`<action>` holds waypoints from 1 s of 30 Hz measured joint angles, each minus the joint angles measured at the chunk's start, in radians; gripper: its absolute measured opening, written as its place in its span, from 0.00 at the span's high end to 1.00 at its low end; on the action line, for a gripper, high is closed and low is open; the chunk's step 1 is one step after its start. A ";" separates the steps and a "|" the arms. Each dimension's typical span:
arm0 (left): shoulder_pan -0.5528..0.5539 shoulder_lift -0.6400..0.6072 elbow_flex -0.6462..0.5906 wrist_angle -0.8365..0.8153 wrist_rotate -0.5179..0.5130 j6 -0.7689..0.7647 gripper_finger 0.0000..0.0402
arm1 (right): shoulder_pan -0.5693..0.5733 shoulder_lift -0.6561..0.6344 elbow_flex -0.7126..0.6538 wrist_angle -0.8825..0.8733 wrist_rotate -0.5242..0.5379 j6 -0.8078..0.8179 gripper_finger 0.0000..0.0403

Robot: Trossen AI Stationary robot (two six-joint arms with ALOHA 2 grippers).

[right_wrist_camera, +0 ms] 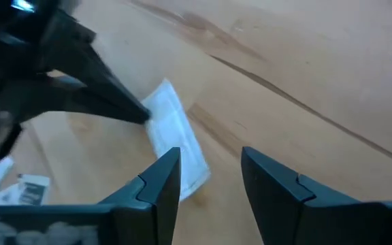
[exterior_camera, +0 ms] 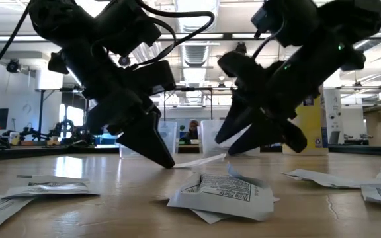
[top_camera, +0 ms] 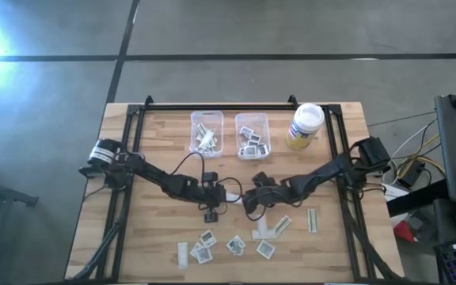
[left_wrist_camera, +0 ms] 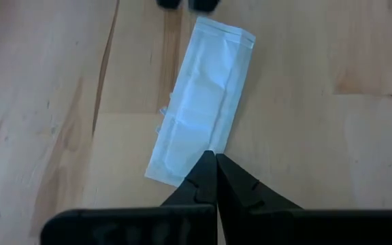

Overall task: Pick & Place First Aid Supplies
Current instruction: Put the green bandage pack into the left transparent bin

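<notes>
- At mid-table, the left gripper (left_wrist_camera: 215, 158) has its fingers pressed together, tips on one end of a long pale strip packet (left_wrist_camera: 199, 102); it appears to pin or pinch the strip at its edge rather than lift it, though which of the two cannot be told.
- Just beside it, the right gripper (right_wrist_camera: 209, 163) has its fingers spread, with nothing between them; the strip lies flat on the wooden table (top_camera: 347, 237) just off one of its fingertips, a stance that suggests lining up on the strip's free end.
- Two arms on one packet reads as a shared handling: a thin flat strip gives little edge to grasp from a bare board, so one gripper may steady it while the other works on it.
- Near the front edge, the remaining packets (top_camera: 236, 244) lie scattered, square printed ones mixed with narrow strips, still to be sorted.
- At the back, two clear bins (top_camera: 229, 134) already hold supplies, the left bin (top_camera: 207, 132) strips and the right bin (top_camera: 252, 136) printed squares, which suggests sorting by kind.
- A white-lidded jar (top_camera: 305, 125) stands beside the bins, apart from the work.
</notes>
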 joint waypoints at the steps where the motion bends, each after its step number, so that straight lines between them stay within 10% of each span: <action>1: 0.000 0.000 0.000 0.004 0.000 -0.007 1.00 | -0.002 0.013 -0.001 0.010 0.000 0.000 0.63; 17: 0.000 0.000 0.002 0.016 -0.044 -0.051 1.00 | -0.006 0.067 0.030 0.037 -0.103 -0.027 0.71; 30: 0.000 0.000 0.002 0.028 -0.050 -0.050 1.00 | -0.012 0.070 0.031 0.037 -0.097 -0.098 0.97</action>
